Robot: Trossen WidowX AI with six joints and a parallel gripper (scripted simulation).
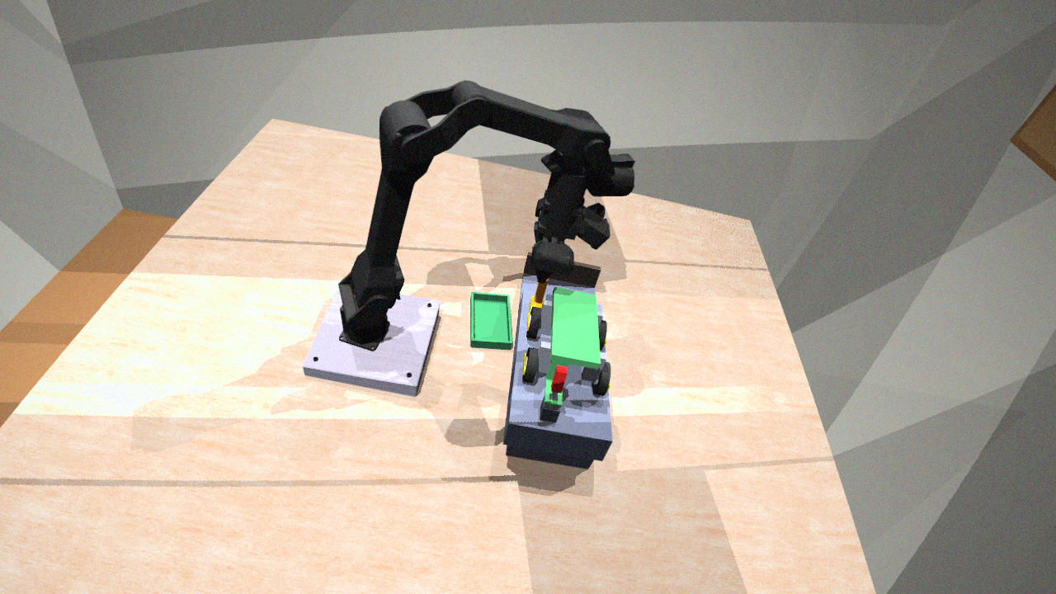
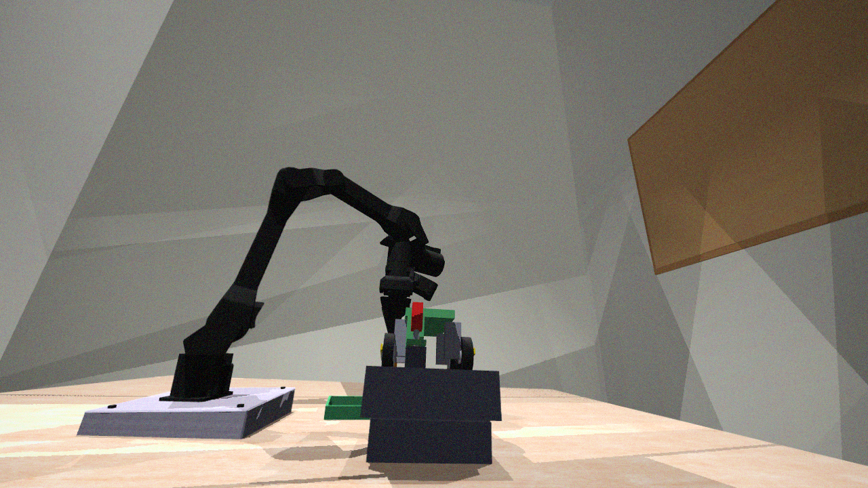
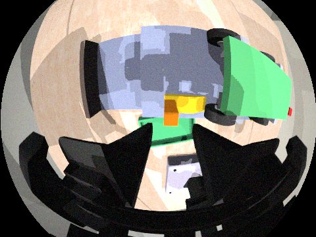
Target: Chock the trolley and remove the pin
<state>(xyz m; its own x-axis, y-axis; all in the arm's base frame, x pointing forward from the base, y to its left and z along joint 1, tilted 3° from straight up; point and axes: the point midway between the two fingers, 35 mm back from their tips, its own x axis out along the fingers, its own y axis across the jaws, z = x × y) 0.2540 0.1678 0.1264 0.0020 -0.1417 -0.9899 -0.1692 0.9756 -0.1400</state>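
The yellow chock (image 1: 534, 305) (image 3: 192, 105) sits on the ramp with its end up against the trolley's near downhill wheel (image 3: 220, 115); any tiny gap cannot be told. Its orange handle (image 1: 542, 289) (image 3: 171, 119) stands up. My gripper (image 1: 549, 275) (image 3: 172, 128) is partly open above the handle, with space on both sides in the wrist view. The green-topped trolley (image 1: 576, 325) (image 3: 260, 79) stands on the ramp. The red-headed stop pin (image 1: 558, 379) (image 2: 416, 315) (image 3: 289, 112) is in its holder at the uphill end. The green tray (image 1: 491, 344) (image 2: 342, 413) lies beside the ramp; no pin is in it.
The grey ramp (image 1: 557, 445) (image 2: 430, 394) (image 3: 155, 66) has a dark end stop (image 1: 586, 275) (image 3: 91, 79) at its downhill end. The arm's base plate (image 1: 369, 373) (image 2: 163, 423) is left of the tray in the top view. The arm reaches over above the ramp's downhill end.
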